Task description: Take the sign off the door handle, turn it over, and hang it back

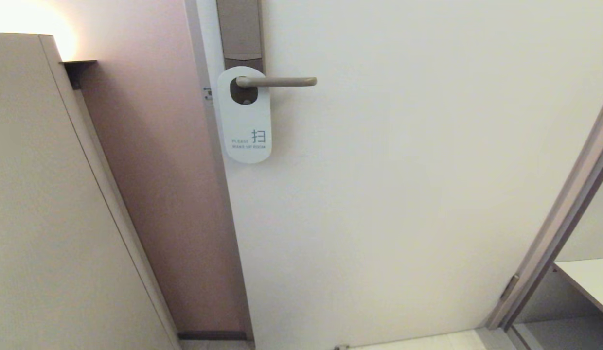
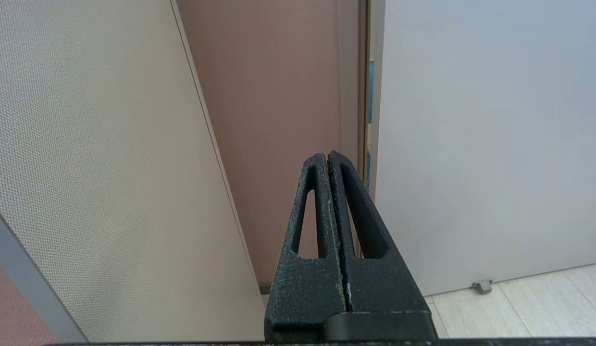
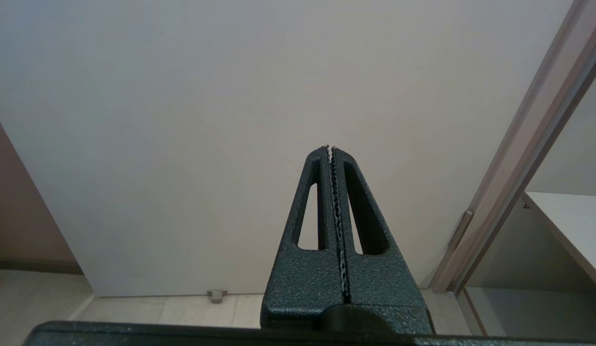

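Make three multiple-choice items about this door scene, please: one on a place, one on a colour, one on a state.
1. Where does the flat oblong white sign hang?
A. on the slim beige-bronze metal lever door handle
B. on the floor
C. in a pincer

2. Which face of the sign shows?
A. blue
B. white with blue text
C. red

3. How is the black left pincer?
A. open
B. shut on the sign
C. shut, empty

Answers: 1 A, the lever passes through its oval hole; 2 B, the head view shows it; 3 C, its fingers meet with nothing between.
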{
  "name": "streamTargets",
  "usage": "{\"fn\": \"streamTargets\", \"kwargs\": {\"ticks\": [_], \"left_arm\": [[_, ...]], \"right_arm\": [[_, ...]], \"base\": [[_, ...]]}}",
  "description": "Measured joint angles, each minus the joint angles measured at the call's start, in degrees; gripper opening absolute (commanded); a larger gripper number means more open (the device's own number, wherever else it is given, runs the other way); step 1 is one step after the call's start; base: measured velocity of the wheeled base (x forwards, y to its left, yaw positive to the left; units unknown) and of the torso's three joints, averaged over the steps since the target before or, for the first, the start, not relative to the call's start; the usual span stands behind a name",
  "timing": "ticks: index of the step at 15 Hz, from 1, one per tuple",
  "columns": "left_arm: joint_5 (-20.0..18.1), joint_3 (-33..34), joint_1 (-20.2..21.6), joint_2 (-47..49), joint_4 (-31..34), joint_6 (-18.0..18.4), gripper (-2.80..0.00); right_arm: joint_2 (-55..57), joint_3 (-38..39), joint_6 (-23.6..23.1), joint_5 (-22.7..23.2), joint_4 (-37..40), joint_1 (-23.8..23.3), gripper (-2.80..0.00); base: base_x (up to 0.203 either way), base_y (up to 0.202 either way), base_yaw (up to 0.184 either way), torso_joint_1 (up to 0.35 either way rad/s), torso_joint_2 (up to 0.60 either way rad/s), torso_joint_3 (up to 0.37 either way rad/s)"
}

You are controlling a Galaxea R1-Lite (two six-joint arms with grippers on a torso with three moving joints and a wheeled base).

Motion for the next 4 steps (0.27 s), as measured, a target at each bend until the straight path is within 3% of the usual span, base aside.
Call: {"fn": "streamTargets", "kwargs": {"ticks": [4], "left_arm": [[0.0,0.0,0.0,0.0,0.0,0.0,-2.80]], "right_arm": [[0.0,0.0,0.1,0.0,0.0,0.0,-2.80]], "base": [[0.000,0.000,0.000,0.000,0.00,0.000]]}}
